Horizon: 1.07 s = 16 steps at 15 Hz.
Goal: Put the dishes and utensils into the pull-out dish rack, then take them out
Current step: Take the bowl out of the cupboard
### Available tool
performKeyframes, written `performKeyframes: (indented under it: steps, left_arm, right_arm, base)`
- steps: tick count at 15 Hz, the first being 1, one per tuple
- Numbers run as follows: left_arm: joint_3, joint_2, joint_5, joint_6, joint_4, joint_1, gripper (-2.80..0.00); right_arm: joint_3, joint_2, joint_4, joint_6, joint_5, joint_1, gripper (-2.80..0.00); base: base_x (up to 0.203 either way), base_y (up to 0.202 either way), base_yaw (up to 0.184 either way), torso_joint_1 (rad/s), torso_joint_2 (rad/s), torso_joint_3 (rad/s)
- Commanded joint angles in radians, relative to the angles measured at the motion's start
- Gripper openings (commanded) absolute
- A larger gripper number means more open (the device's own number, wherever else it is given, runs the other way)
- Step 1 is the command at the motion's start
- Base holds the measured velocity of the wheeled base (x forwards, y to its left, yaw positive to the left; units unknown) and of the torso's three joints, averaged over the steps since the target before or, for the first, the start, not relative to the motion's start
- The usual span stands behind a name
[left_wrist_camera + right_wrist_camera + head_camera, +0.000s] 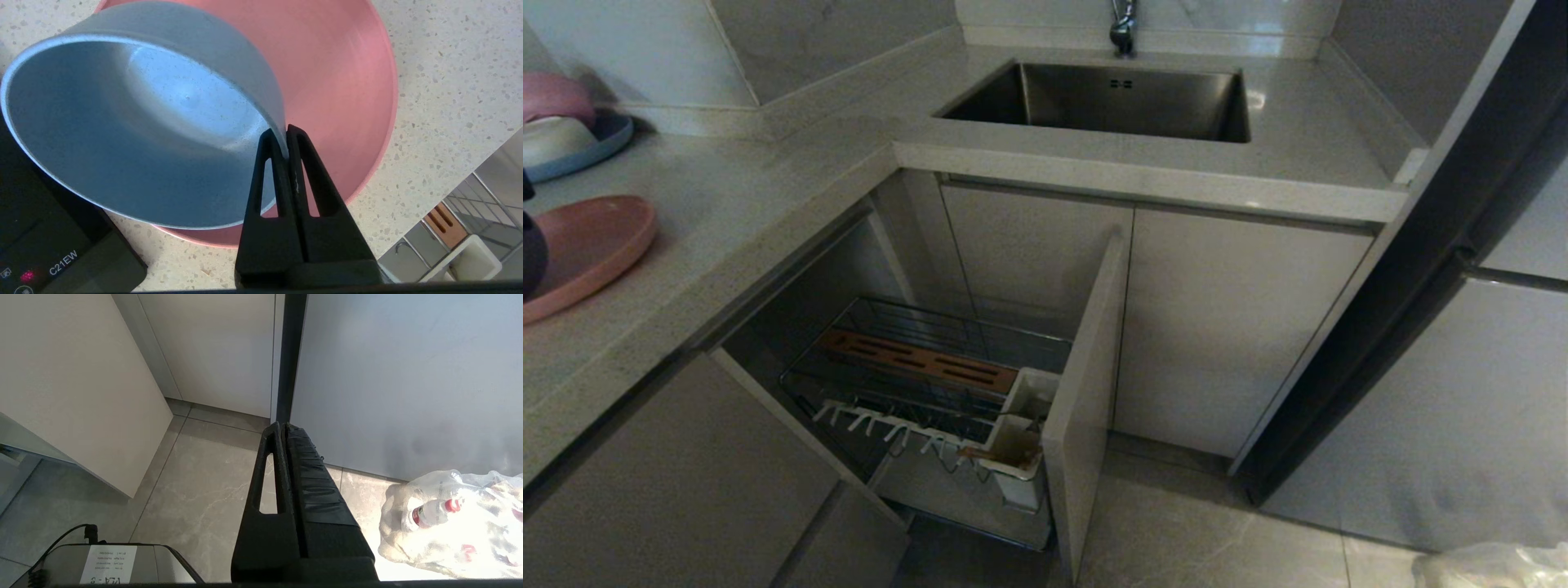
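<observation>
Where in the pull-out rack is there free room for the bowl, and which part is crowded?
The left gripper holds the bowl by its rim, tilted over the pink plate. In the rack, the wire floor between the wooden strip and the white pegs is bare. The corner by the utensil cups is crowded; one cup holds something brown.

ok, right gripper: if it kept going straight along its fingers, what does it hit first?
Probably the dark vertical strip at the fridge's edge, or the cabinet front beside it. The right gripper is shut, empty and pointing mostly forward, toward the cabinet and fridge edge. The plastic bag of bottles lies off to one side; depth is uncertain.
</observation>
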<state>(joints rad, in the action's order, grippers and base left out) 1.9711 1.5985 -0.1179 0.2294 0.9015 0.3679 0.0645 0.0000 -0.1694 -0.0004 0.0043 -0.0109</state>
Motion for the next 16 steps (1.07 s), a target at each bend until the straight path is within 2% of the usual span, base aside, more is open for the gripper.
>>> performKeyframes:
  steps: [1,7,11,13,15,16]
  left_arm:
    - [-0.001,0.001,-0.002,0.002,0.005,0.000,0.00]
    - [0.000,-0.001,-0.003,0.005,-0.002,0.001,0.00]
    - [-0.003,-0.058,-0.016,0.022,-0.059,0.001,0.00]
    - [-0.040,-0.150,-0.015,0.057,-0.137,-0.019,0.00]
    - [-0.073,-0.249,-0.013,0.145,-0.248,-0.049,0.00]
    - [-0.090,-0.294,-0.011,0.191,-0.294,-0.065,-2.80]
  right_arm:
    - [0.000,0.000,-0.001,0.000,0.000,0.000,-2.80]
    - [0.000,0.000,-0.001,-0.001,0.000,0.000,-2.80]
    - [0.000,0.000,-0.001,-0.001,0.000,0.000,-2.80]
    - [0.000,0.000,-0.001,-0.001,0.000,0.000,-2.80]
    - [0.000,0.000,-0.001,-0.001,0.000,0.000,-2.80]
    - [0.000,0.000,-0.001,0.000,0.000,0.000,-2.80]
  base:
    - [0.000,0.000,0.000,0.000,0.00,0.000]
    - [0.000,0.000,0.000,0.000,0.00,0.000]
    - [0.000,0.000,0.000,0.000,0.00,0.000]
    - [0.000,0.000,0.000,0.000,0.00,0.000]
    - [0.000,0.000,0.000,0.000,0.00,0.000]
    - [0.000,0.000,0.000,0.000,0.00,0.000]
